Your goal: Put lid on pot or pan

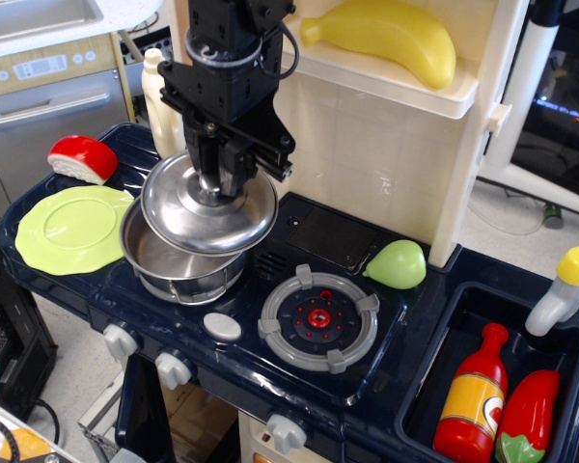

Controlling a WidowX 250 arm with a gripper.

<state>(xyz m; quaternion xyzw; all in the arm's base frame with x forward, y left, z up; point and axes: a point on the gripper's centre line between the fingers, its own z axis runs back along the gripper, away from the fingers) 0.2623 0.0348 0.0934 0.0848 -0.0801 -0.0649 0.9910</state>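
The shiny domed steel lid [209, 207] hangs tilted just above the steel pot [169, 270], covering most of its opening and shifted a little to the right of it. My black gripper [212, 180] comes down from above and is shut on the lid's centre knob. The pot stands on the left burner of the dark blue toy stove; its front rim and wall show below the lid.
A light-green plate [72, 228] lies left of the pot, with a red-and-white wedge [82, 158] behind it. A white bottle [158, 92] stands at the back. The right burner [318, 317], a green pear [397, 264], and bottles in the sink [502, 400] lie to the right.
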